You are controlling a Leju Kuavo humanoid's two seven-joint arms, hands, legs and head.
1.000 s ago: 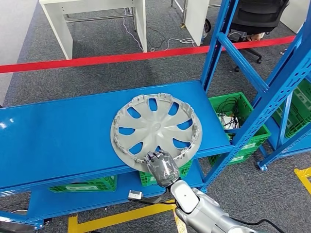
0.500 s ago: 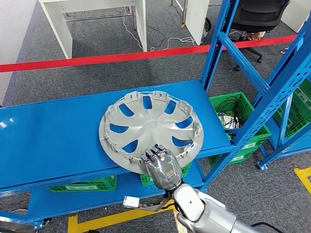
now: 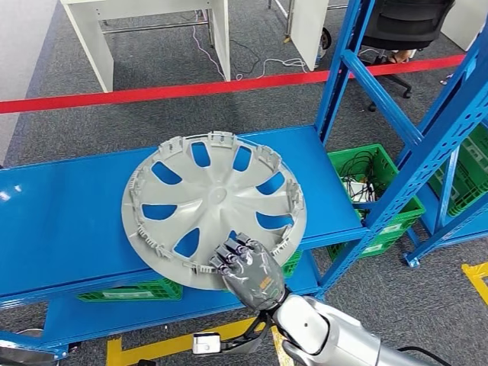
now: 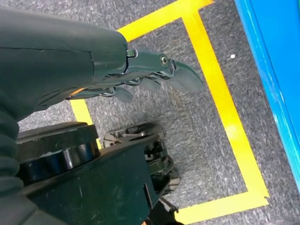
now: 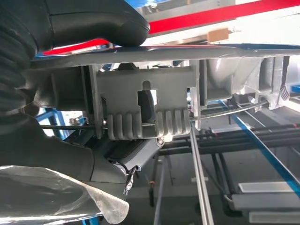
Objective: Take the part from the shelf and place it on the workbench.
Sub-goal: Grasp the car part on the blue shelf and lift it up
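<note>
The grey wheel cover lies over the blue shelf, its near rim tilted and jutting past the shelf's front edge. The right hand grips that near rim, fingers curled over the top; in the right wrist view the thumb lies along one face of the cover's rim with the clips and wire ring just beside it. The left hand hangs over grey carpet with yellow floor tape, holding nothing, its fingers slightly apart. Green crates sit on the floor under and beside the blue rack post. A red line crosses the carpet beyond the shelf, with a white table farther back.
</note>
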